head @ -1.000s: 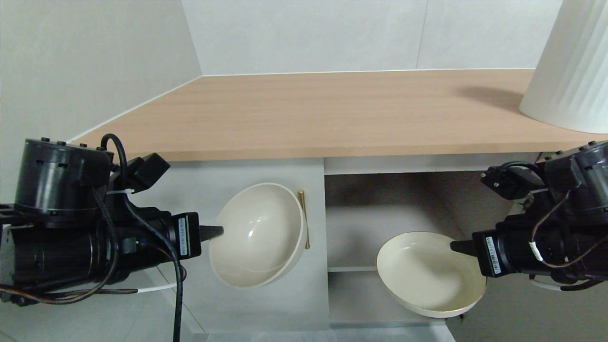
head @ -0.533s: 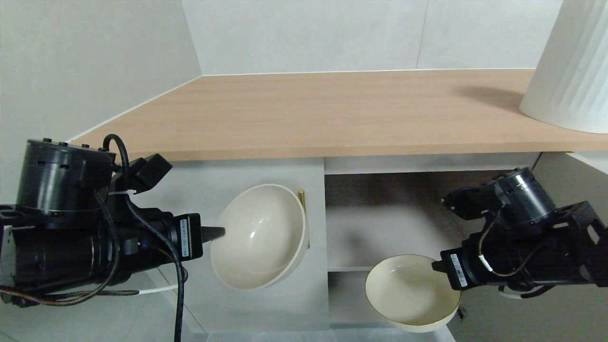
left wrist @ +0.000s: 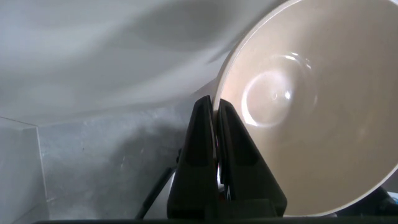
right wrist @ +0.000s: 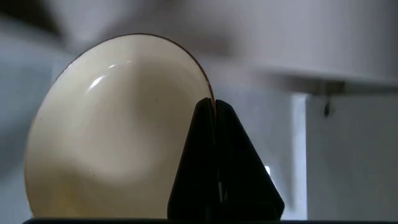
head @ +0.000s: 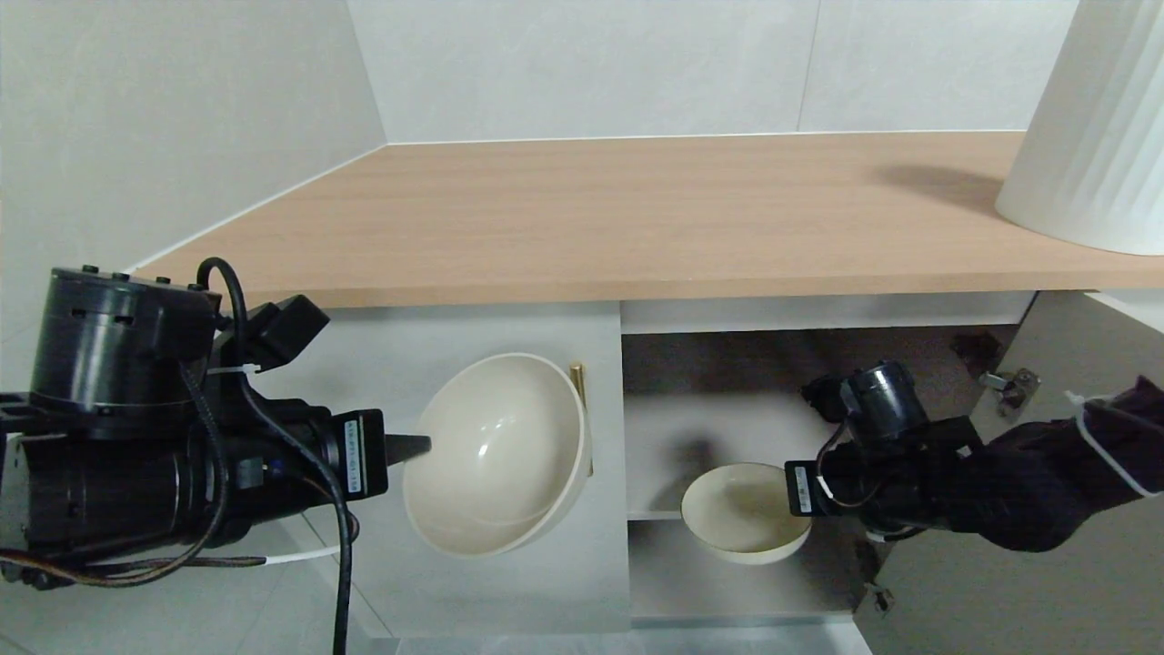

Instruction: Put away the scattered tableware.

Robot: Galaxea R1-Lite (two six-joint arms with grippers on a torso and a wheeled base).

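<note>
My left gripper (head: 411,448) is shut on the rim of a large cream bowl (head: 496,452), held tilted in front of the closed left cabinet door. The left wrist view has that bowl (left wrist: 311,106) pinched between the black fingers (left wrist: 202,130). My right gripper (head: 793,488) is shut on the rim of a smaller cream bowl (head: 741,512), which hangs inside the open right cabinet bay just above the shelf edge. From the right wrist the smaller bowl (right wrist: 118,124) is seen clamped at its edge by the fingers (right wrist: 202,137).
A wooden countertop (head: 637,218) runs above the cabinets. A white ribbed container (head: 1091,136) stands at its right end. The left cabinet door (head: 400,364) has a gold handle (head: 582,414). The right door (head: 1082,337) is swung open, with a shelf (head: 650,515) inside.
My right arm has carried the smaller bowl forward and leftward, from outside the cabinet into the open bay. The left arm and its bowl have stayed still.
</note>
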